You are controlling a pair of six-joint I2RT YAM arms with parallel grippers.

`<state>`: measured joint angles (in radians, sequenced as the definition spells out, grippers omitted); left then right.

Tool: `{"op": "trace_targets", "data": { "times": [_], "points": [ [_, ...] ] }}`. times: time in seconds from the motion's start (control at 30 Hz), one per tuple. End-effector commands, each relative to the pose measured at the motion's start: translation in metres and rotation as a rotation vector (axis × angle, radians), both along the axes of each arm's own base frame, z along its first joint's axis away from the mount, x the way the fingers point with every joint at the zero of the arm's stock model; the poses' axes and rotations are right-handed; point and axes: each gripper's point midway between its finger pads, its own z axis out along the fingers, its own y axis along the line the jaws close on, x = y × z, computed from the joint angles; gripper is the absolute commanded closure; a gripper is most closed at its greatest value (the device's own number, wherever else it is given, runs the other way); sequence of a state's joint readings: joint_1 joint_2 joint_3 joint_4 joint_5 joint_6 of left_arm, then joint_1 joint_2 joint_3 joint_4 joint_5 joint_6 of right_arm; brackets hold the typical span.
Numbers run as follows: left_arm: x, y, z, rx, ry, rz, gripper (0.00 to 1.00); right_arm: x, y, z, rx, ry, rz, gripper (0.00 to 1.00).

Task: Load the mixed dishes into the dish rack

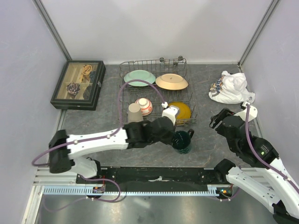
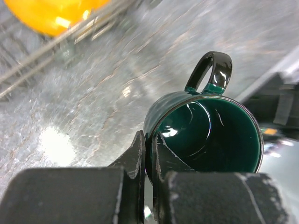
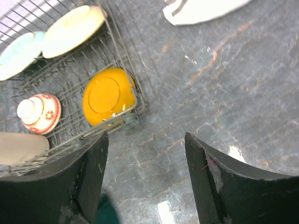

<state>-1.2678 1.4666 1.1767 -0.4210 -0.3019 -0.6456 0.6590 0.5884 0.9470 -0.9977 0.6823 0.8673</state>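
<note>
The grey wire dish rack (image 1: 154, 62) stands at the back middle. It holds the pale green plate (image 1: 139, 77), tan plate (image 1: 171, 81), small red-orange bowl (image 1: 144, 106), beige cup (image 1: 134, 112) and yellow plate (image 1: 180, 111). The dark green mug (image 1: 182, 141) is upright just in front of the rack's near right corner. My left gripper (image 2: 149, 140) is shut on the mug's (image 2: 210, 130) rim, one finger inside and one outside. I cannot tell whether the mug touches the table. My right gripper (image 3: 145, 140) is open and empty above the table, right of the rack (image 3: 126, 60).
A dark glass-topped display box (image 1: 78, 84) sits at the back left. A white cloth bundle (image 1: 231, 87) lies at the back right, also in the right wrist view (image 3: 201, 9). White walls close in the sides and back.
</note>
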Motion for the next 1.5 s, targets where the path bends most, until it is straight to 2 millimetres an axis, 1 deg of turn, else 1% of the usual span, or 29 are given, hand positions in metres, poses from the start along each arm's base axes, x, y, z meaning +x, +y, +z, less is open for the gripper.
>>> {"op": "trace_targets", "data": {
  "times": [0.0,0.03,0.07,0.1,0.13,0.17,0.2,0.23,0.27,0.3,0.33,0.37,0.4,0.43,0.5,0.6,0.63,0.7,0.73,0.87,0.9,0.93,1.03,1.1,1.47],
  "points": [
    [-0.006,0.004,0.076,-0.262,-0.058,-0.087,0.99,0.005,0.004,0.031,-0.01,-0.105,0.064,0.25],
    [0.0,0.008,0.084,-0.304,-0.069,-0.078,0.98,0.005,0.006,0.031,-0.008,-0.11,0.082,0.25],
    [0.0,0.017,0.089,-0.335,-0.076,-0.078,0.98,0.007,0.01,0.035,0.005,-0.131,0.098,0.25],
    [0.001,0.02,0.09,-0.347,-0.072,-0.083,0.98,0.005,0.015,0.038,0.017,-0.142,0.135,0.26],
    [0.007,0.027,0.092,-0.353,-0.077,-0.064,0.98,0.006,0.019,0.038,0.025,-0.146,0.152,0.28],
    [0.008,0.032,0.085,-0.343,-0.072,-0.056,0.99,0.007,0.023,0.043,0.038,-0.162,0.172,0.29],
    [0.009,0.036,0.088,-0.356,-0.07,-0.053,0.99,0.007,0.029,0.043,0.048,-0.166,0.201,0.31],
    [0.012,0.039,0.088,-0.363,-0.069,-0.041,0.98,0.005,0.039,0.043,0.058,-0.166,0.26,0.32],
    [0.012,0.041,0.084,-0.365,-0.061,-0.041,0.98,0.006,0.047,0.048,0.079,-0.187,0.296,0.33],
    [0.009,0.042,0.087,-0.386,-0.049,-0.054,0.99,0.006,0.053,0.047,0.086,-0.187,0.324,0.33],
    [0.01,0.043,0.087,-0.398,-0.044,-0.051,0.98,0.004,0.063,0.044,0.096,-0.179,0.379,0.34],
    [0.01,0.042,0.086,-0.414,-0.038,-0.055,0.99,0.005,0.07,0.048,0.109,-0.197,0.407,0.35],
    [0.006,0.04,0.088,-0.435,-0.022,-0.073,0.99,0.005,0.074,0.048,0.115,-0.202,0.43,0.36],
    [0.008,0.041,0.089,-0.448,-0.023,-0.067,0.99,0.005,0.079,0.044,0.117,-0.199,0.456,0.37],
    [0.0,0.036,0.092,-0.487,0.003,-0.11,0.98,0.003,0.089,0.046,0.129,-0.212,0.509,0.38],
    [-0.004,0.034,0.098,-0.54,0.024,-0.144,0.98,0.002,0.096,0.043,0.128,-0.215,0.556,0.4],
    [-0.003,0.035,0.1,-0.554,0.028,-0.144,0.99,0.001,0.097,0.042,0.126,-0.211,0.567,0.4],
    [-0.007,0.037,0.1,-0.581,0.059,-0.159,0.99,-0.002,0.1,0.041,0.118,-0.214,0.6,0.41],
    [-0.002,0.038,0.106,-0.608,0.049,-0.155,0.99,-0.003,0.102,0.04,0.116,-0.212,0.617,0.41],
    [0.003,0.041,0.109,-0.634,0.067,-0.147,0.98,-0.012,0.115,0.035,0.115,-0.199,0.716,0.42],
    [0.003,0.041,0.109,-0.636,0.068,-0.151,0.98,-0.016,0.121,0.033,0.124,-0.188,0.756,0.42],
    [0.005,0.041,0.109,-0.635,0.068,-0.146,0.98,-0.015,0.122,0.029,0.115,-0.179,0.762,0.42],
    [0.005,0.039,0.111,-0.64,0.074,-0.156,0.99,-0.021,0.134,0.019,0.125,-0.144,0.842,0.43],
    [0.005,0.037,0.112,-0.643,0.075,-0.16,0.98,-0.021,0.139,0.017,0.132,-0.138,0.861,0.43],
    [0.006,0.032,0.113,-0.647,0.08,-0.175,0.98,-0.023,0.146,0.006,0.142,-0.11,0.897,0.44]
  ]
}}
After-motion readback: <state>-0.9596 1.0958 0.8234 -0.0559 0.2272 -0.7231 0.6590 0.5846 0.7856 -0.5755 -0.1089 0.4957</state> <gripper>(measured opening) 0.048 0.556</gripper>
